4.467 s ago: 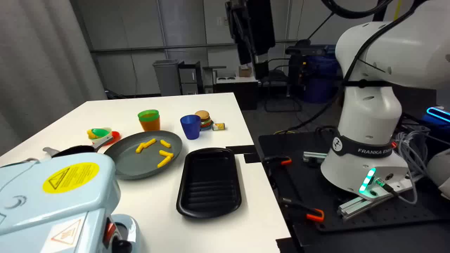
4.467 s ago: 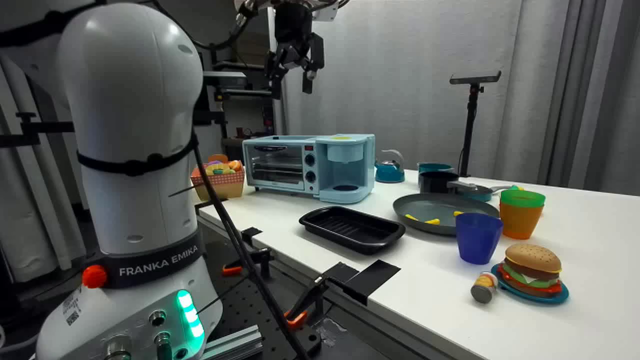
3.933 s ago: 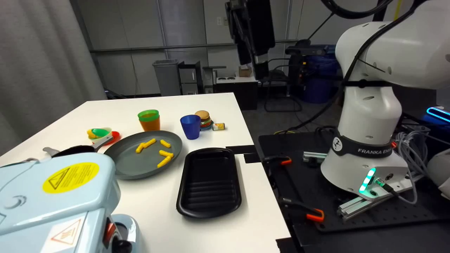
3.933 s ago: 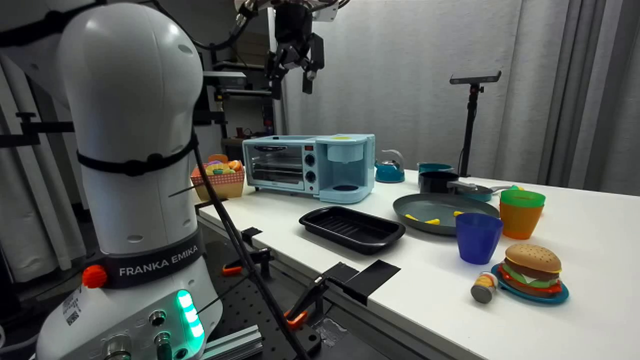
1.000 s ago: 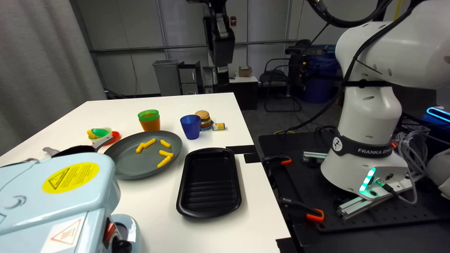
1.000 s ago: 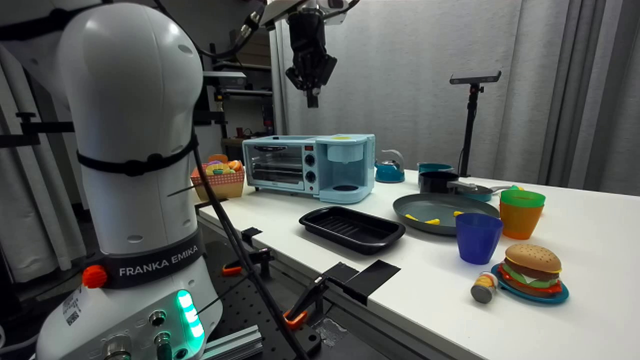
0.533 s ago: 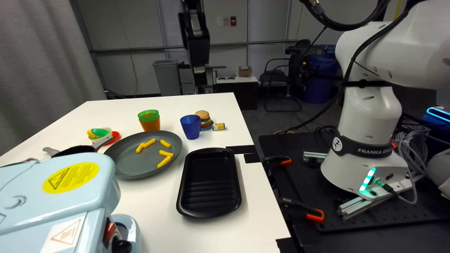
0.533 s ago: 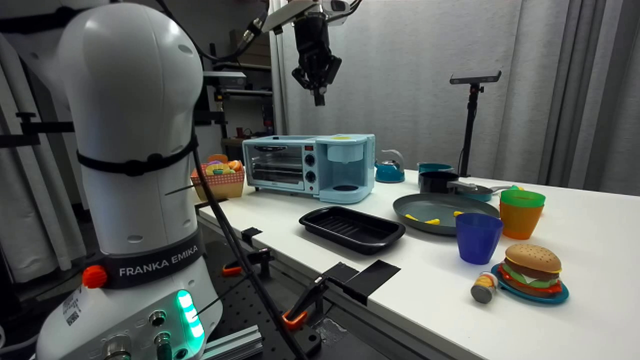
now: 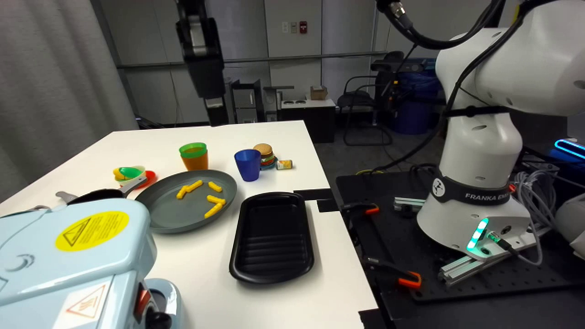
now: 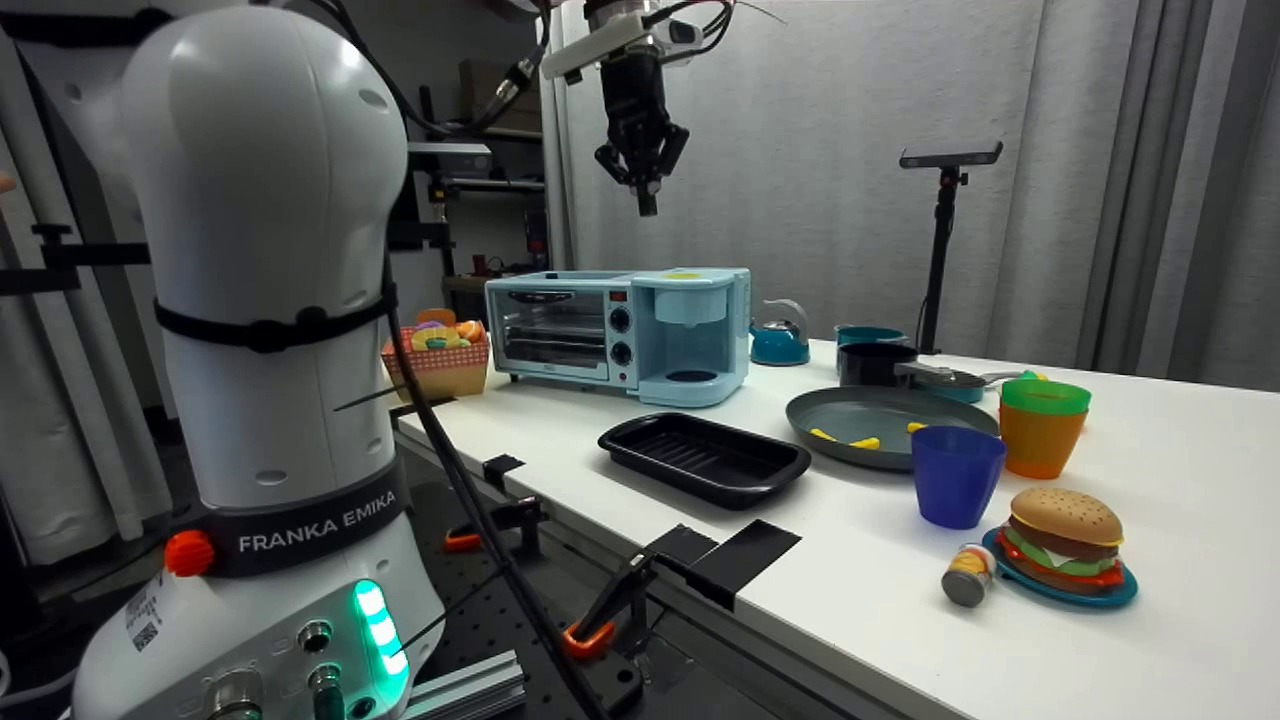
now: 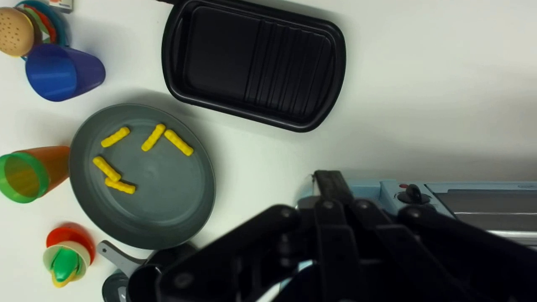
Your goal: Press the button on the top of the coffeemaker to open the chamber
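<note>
The pale blue coffeemaker [image 9: 41,278] fills the near left corner in an exterior view, its lid down. A yellow warning label [image 9: 93,230] and a crescent-shaped mark [image 9: 20,262] show on top; I cannot tell whether that mark is the button. Seen across the table, the coffeemaker [image 10: 695,310] forms the right end of a toaster-oven unit. My gripper [image 10: 647,203] hangs in the air above the unit, pointing down and touching nothing. Its fingertips meet, with nothing between them. In the wrist view the gripper [image 11: 331,180] covers most of the coffeemaker's top.
A black tray [image 9: 274,242] and a grey pan [image 9: 164,214] with yellow sticks lie beside the coffeemaker. Also on the table are a blue cup [image 10: 957,480], an orange cup [image 10: 1040,440] and a toy burger [image 10: 1065,530]. A kettle [image 10: 780,340] stands behind, and a basket [image 10: 437,365] beyond the oven.
The gripper was open several seconds ago and is shut now. Over the last second it has moved from over the table's near side toward the curtain side. The objects have not moved.
</note>
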`<state>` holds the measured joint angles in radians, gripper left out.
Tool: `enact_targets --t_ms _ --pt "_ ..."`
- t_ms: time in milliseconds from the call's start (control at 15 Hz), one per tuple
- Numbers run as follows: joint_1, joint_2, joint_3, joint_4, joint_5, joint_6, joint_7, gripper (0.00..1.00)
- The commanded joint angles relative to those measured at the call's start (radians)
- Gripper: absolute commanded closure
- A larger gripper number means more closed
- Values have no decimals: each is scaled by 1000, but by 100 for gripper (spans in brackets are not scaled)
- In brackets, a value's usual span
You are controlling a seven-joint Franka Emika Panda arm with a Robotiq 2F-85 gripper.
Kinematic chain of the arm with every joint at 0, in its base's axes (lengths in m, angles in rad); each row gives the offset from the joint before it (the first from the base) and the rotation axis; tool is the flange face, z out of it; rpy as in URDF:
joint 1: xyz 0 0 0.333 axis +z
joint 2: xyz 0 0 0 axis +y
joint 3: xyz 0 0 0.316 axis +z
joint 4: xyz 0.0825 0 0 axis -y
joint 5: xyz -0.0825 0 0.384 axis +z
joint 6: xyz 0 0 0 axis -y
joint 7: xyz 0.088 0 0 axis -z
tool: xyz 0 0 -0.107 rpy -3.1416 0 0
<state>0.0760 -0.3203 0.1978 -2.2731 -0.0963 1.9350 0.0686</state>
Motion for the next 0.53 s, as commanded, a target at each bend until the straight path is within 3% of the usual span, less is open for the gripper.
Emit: enact_targets --t_ms 0,467 --pt "20 102 10 104 -50 1 17 100" --pt "47 263 13 256 -97 -5 10 100"
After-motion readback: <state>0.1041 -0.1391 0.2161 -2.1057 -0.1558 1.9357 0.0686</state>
